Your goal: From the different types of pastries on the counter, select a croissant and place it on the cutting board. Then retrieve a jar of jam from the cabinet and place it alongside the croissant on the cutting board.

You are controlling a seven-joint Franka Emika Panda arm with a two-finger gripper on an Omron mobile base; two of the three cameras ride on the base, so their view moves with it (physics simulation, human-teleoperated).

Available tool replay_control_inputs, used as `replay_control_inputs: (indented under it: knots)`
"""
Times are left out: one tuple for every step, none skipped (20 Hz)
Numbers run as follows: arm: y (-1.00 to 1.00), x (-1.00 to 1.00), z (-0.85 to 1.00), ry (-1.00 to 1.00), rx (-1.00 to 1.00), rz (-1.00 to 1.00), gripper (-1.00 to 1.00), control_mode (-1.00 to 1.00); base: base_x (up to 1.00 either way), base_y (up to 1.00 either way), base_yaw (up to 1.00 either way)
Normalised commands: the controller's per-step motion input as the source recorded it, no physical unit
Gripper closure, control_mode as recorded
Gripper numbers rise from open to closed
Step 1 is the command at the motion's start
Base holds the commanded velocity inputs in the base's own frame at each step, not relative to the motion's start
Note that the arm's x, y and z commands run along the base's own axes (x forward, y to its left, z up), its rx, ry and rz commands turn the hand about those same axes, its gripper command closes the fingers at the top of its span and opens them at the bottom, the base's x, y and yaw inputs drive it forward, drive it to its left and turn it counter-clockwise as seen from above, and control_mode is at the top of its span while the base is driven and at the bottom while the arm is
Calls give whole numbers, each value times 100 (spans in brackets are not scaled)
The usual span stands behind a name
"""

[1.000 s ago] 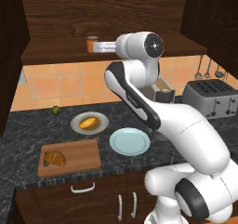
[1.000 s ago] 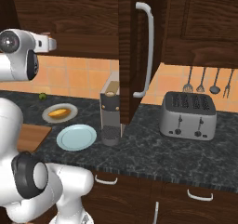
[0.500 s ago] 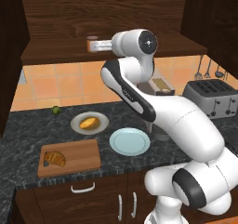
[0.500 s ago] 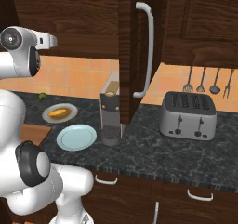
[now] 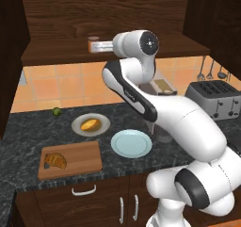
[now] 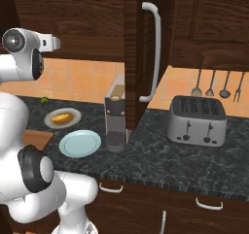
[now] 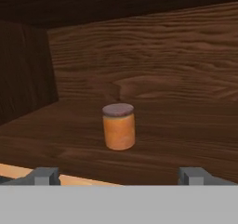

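Croissant (image 5: 56, 160) already on the cutting board (image 5: 75, 161), so step one looks done. Arm has barely moved over the last second, the pincer (image 7: 118, 175) already up at the cabinet (image 5: 70, 14) shelf. Fingers spread wide, pinching nothing. Jam jar (image 7: 119, 126) stands upright on the shelf, dead ahead between the tips, not yet reached. Next: advance, then clamp.

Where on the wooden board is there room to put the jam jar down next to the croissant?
The croissant sits at the left end of the cutting board, by the slot handle. The whole middle and right end of the board is bare wood, so the jar of jam fits there. Behind the board it is crowded: the plate with the bun and the blue plate.
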Motion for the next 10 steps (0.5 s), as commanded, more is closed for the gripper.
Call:
replay_control_inputs:
  knots:
    - [0,28,-6,0,0,0,-100,-100,0,0,0]
    - [0,31,-6,0,0,0,-100,-100,0,0,0]
    - [0,31,-7,0,0,0,-100,-100,0,0,0]
    - [0,26,-1,0,0,0,-100,-100,0,0,0]
    - [0,26,0,0,0,0,-100,-100,0,0,0]
    - [0,20,0,0,0,0,-100,-100,0,0,0]
    - [0,22,0,0,0,0,-100,-100,0,0,0]
    - [0,28,0,0,0,0,-100,-100,0,0,0]
    - [2,27,0,0,0,0,-100,-100,0,0,0]
    - [0,27,0,0,0,0,-100,-100,0,0,0]
